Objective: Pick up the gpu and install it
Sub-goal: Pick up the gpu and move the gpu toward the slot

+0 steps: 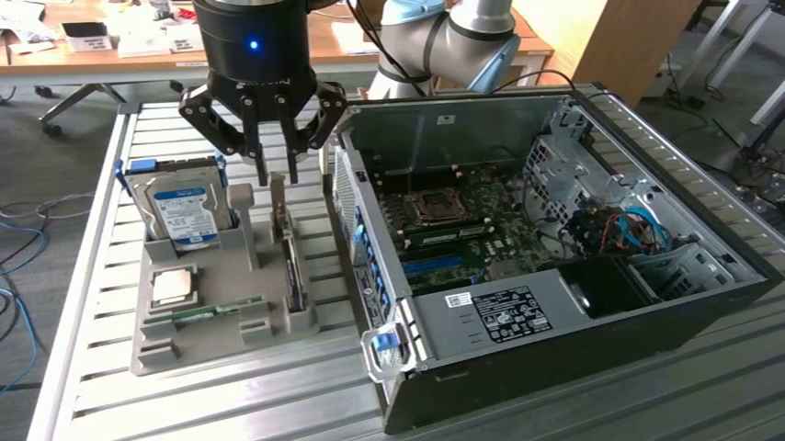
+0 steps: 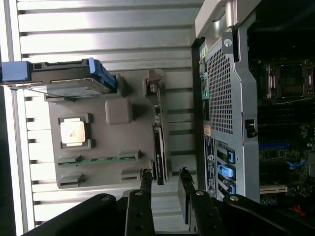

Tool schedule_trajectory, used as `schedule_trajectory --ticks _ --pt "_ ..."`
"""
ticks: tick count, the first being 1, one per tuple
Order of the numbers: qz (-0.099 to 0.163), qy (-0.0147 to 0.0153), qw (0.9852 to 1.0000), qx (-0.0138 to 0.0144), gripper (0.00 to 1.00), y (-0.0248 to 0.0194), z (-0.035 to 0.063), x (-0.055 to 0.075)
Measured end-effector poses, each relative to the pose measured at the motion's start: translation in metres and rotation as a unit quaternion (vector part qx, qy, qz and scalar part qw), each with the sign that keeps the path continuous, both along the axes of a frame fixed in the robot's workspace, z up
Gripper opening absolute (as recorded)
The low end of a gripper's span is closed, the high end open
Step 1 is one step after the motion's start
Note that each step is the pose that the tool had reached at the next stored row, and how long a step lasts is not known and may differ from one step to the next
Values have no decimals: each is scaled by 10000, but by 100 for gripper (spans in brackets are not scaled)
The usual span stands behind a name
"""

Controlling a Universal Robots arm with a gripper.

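Observation:
The gpu (image 1: 292, 271) stands on edge in a slot of the grey holder (image 1: 184, 347), its silver bracket (image 1: 279, 197) pointing up at the far end. In the wrist view the gpu (image 2: 159, 150) appears as a thin dark card with a green edge. My gripper (image 1: 278, 175) hangs just above the bracket end, fingers pointing down. The two black fingers (image 2: 146, 183) stand apart on either side of the card's line, with nothing gripped between them; the gripper (image 2: 165, 178) is open.
The holder also carries a hard drive (image 1: 184, 209) in a blue caddy, a CPU (image 1: 172, 287) and a green memory stick (image 1: 216, 310). The open computer case (image 1: 687, 303) lies at the exterior view's right, motherboard (image 1: 460, 230) exposed, close beside the holder.

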State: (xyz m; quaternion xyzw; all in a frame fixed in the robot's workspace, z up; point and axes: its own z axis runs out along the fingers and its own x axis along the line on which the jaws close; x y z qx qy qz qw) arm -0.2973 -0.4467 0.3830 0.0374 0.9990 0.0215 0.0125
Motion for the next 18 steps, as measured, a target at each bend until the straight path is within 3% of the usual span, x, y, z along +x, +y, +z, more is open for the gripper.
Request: schedule_trajectory --ticks 18 --pt "0 0 10000 0 36 0 -61 0"
